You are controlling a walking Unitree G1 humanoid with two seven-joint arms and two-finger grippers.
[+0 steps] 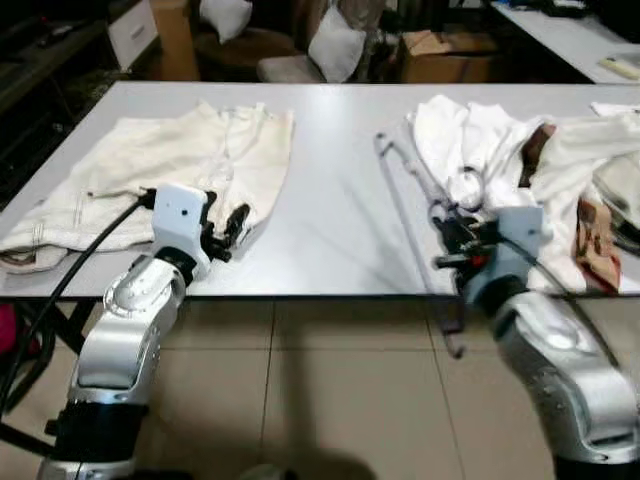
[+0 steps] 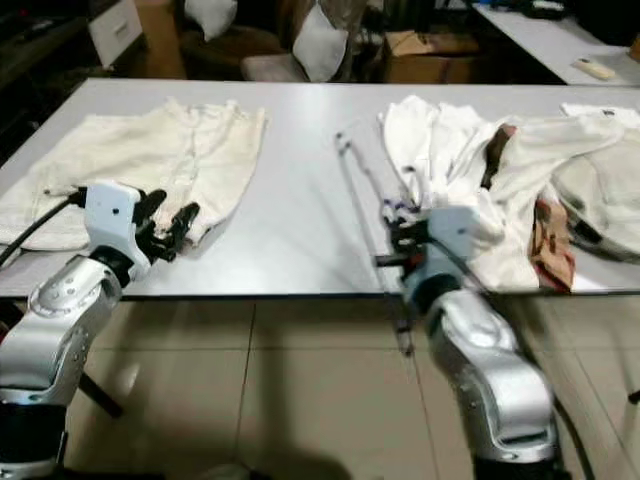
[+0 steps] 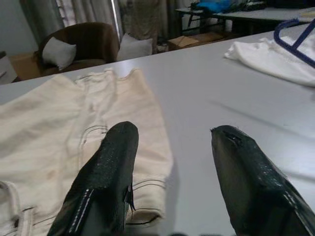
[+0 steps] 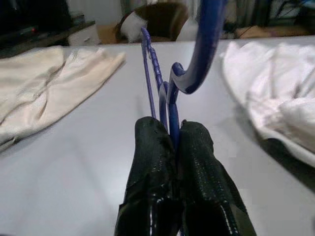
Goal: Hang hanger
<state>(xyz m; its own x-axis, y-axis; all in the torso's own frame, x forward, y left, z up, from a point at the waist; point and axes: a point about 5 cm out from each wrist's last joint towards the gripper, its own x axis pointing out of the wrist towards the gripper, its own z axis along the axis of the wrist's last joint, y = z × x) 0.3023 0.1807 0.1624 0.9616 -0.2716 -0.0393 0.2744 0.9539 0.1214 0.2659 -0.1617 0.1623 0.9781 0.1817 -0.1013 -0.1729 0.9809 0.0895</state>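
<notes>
**Hanger pinched at the table's near edge**

While the left gripper (image 1: pixel 232 228) hovers over the near edge of the table (image 1: pixel 330 200), its fingers (image 3: pixel 106 182) stand well apart with nothing between them, just above the hem of the cream shorts (image 1: pixel 170 160) spread across the left half. Further right, the blue hanger (image 4: pixel 170 78) is held in the air near the middle, reaching past the near edge. At that edge the right gripper (image 4: pixel 176 142) has its fingers pressed together on the hanger below its hook. White clothes (image 1: pixel 490 140) are heaped at the right edge.
</notes>
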